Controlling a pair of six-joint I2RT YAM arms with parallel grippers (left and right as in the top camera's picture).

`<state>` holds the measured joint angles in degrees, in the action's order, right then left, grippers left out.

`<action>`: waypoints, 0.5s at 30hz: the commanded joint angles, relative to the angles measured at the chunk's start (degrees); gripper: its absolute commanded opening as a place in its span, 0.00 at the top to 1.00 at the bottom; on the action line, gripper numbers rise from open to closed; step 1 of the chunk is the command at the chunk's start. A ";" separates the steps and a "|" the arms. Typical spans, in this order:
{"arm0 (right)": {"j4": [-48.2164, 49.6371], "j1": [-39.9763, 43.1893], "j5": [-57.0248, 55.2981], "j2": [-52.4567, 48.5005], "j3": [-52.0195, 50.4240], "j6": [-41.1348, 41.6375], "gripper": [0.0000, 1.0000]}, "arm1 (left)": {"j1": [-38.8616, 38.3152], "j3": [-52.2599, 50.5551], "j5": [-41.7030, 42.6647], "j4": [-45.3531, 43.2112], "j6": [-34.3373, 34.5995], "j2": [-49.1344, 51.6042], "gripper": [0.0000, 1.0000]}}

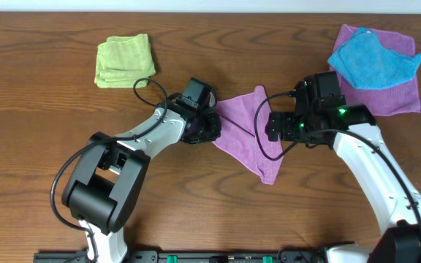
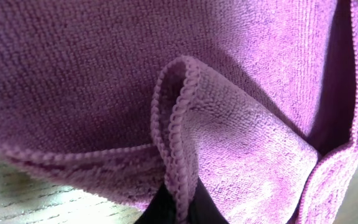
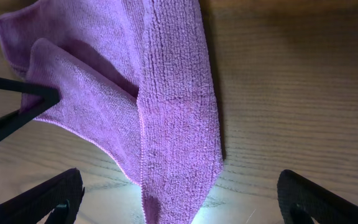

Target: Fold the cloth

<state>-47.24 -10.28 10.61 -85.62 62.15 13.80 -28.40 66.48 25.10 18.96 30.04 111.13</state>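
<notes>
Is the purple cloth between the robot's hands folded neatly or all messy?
Messy, only partly folded. The cloth lies rumpled, one flap doubled over itself, with the left gripper shut on its bunched edge.

Lime-green cloth [image 1: 125, 61], folded to small thick square, upper left of overhead frame, flat on wood-grain worktop [image 1: 35, 117]. Bright blue cloth [image 1: 373, 60], rumpled, upper right, lying atop 2nd purple cloth [image 1: 395, 95] spread flat; purple shows below + right.
</notes>
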 commanded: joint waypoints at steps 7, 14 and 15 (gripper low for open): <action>-5.90 -1.07 0.57 0.07 0.07 -3.21 0.01 | 1.01 1.90 0.63 3.65 -0.57 0.48 0.94; -9.86 -5.81 0.59 0.04 -1.44 -4.92 0.02 | 1.86 1.90 0.37 3.74 -0.92 0.48 0.94; -10.43 -6.95 0.57 0.04 -1.77 -4.92 0.02 | 1.84 1.90 0.37 3.72 -0.92 0.48 0.94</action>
<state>-56.77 -14.85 10.72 -85.62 61.67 10.28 -26.76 66.89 25.30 22.50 29.95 111.13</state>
